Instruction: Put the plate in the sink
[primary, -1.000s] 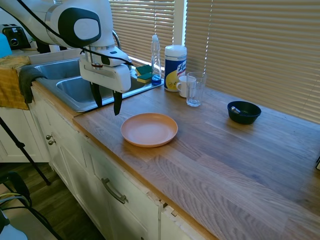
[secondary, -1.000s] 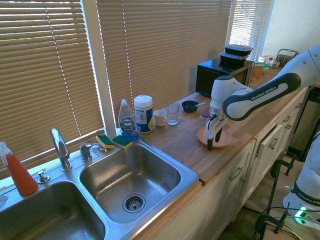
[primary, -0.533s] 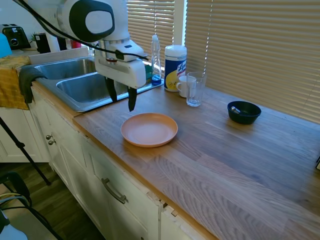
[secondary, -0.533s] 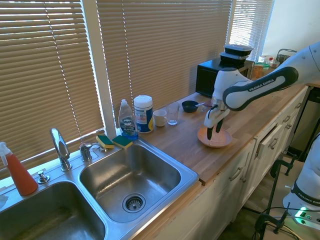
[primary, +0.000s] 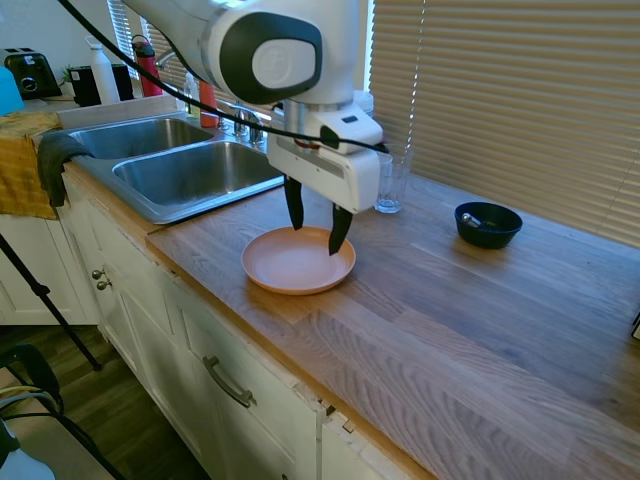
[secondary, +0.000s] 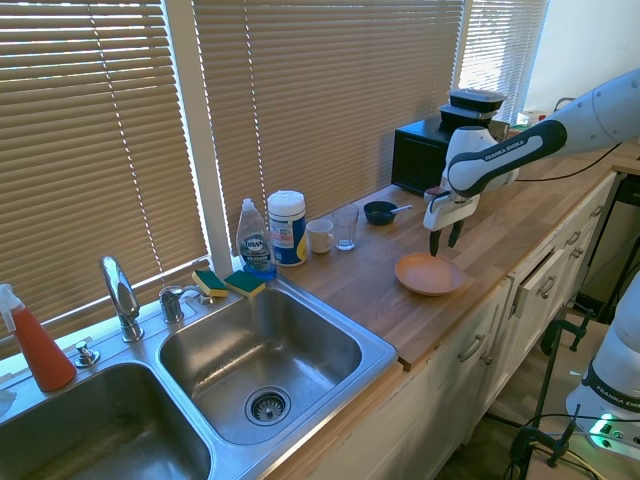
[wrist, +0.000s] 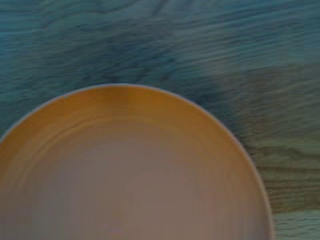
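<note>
Swung across from the sink side; claw now hovering spread and empty above the plate, toward its 12 o'clock rim. Plate lying untouched on the bench; likely lining up the grab.

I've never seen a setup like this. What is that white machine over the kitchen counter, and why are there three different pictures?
It is a robot arm ending in a gripper; its jaws stand open above the plate, holding nothing. Two pictures come from cameras on opposite sides of the counter; the blurry close-up looks down from the wrist at the plate. Also on the counter: a dark bowl and a glass. The sink lies beyond.
</note>
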